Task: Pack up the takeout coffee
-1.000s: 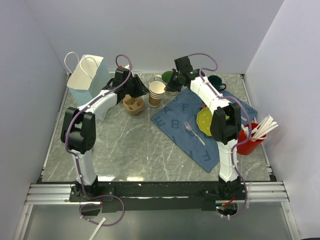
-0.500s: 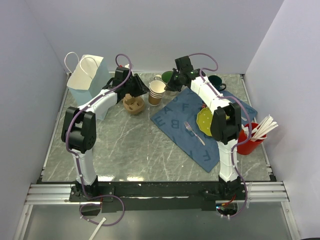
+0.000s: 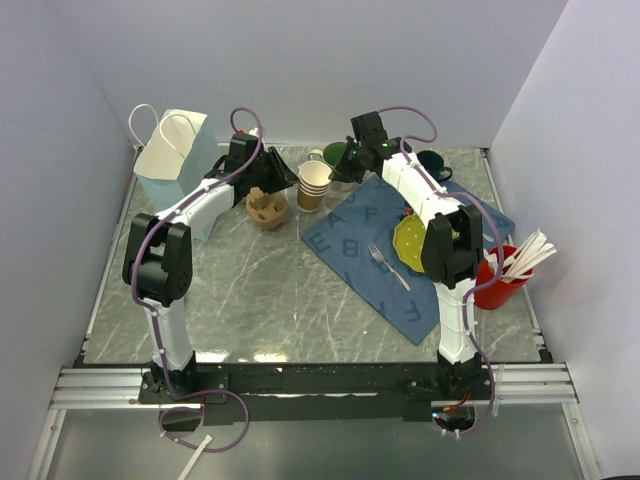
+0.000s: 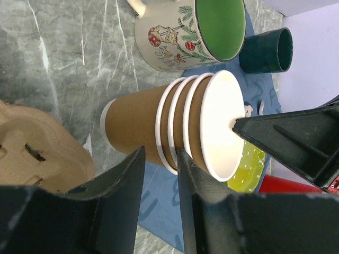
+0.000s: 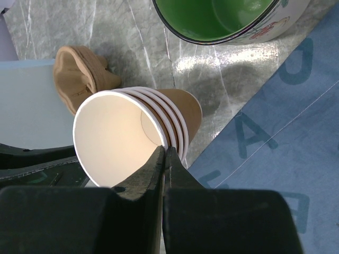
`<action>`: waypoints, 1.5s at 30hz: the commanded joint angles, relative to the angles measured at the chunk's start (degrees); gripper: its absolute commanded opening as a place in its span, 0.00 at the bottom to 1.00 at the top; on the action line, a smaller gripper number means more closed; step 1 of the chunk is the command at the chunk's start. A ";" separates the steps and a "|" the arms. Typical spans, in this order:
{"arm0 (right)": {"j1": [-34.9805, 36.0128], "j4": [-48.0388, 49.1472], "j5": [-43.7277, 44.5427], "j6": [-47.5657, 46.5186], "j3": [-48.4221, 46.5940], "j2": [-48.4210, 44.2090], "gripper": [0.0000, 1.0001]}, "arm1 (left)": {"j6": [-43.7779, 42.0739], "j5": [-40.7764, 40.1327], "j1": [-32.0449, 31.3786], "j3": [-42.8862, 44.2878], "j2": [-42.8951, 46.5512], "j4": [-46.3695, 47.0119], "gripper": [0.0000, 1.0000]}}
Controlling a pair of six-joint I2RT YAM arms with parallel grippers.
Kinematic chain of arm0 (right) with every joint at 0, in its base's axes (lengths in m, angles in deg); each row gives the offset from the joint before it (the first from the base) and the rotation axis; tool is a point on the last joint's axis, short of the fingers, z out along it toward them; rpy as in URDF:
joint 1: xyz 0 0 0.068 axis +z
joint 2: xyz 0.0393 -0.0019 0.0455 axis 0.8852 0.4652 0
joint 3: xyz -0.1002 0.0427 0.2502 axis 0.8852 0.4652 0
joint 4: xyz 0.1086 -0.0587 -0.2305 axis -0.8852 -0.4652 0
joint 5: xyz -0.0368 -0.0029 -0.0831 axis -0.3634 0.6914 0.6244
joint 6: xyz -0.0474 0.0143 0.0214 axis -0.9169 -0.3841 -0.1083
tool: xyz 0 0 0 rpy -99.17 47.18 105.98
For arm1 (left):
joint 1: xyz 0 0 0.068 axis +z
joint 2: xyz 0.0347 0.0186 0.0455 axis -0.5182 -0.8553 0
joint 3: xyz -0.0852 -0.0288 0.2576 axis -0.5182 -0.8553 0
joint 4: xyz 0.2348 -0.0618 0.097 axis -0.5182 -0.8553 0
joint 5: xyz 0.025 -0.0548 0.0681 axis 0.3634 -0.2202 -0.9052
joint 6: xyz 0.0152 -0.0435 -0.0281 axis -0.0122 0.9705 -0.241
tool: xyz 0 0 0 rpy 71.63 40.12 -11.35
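Oddly, no lidded coffee cup shows; right hand (image 5: pixel 165 152) pinched shut on the rim of the stacked lidless brown paper cups (image 4: pixel 137 124), half-open left hand (image 4: pixel 159 156) empty just beside them.

Robot lab cell, plain white walls (image 3: pixel 300 60), aluminium rail (image 3: pixel 100 385) fronting a marble-look table (image 3: pixel 250 290) (staged props)

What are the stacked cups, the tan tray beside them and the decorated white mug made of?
Stack of cups: matte brown kraft paper, white lining, rolled rims. Tray: moulded paper pulp, going by its rough, fibrous surface. Mug: probably glazed ceramic; glossy, printed outside.
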 commanded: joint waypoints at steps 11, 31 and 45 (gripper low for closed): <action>-0.60 1.33 -0.52 0.37 -2.07 1.06 0.00 | 1.67 3.09 0.46 0.60 1.36 4.48 0.38; -0.86 1.59 -0.70 0.55 -1.46 0.97 0.00 | 2.82 4.59 0.38 -1.16 0.39 6.67 0.36; -0.86 2.12 -1.14 0.90 -1.02 1.15 0.00 | 2.99 4.76 0.37 -2.39 -0.84 6.94 0.36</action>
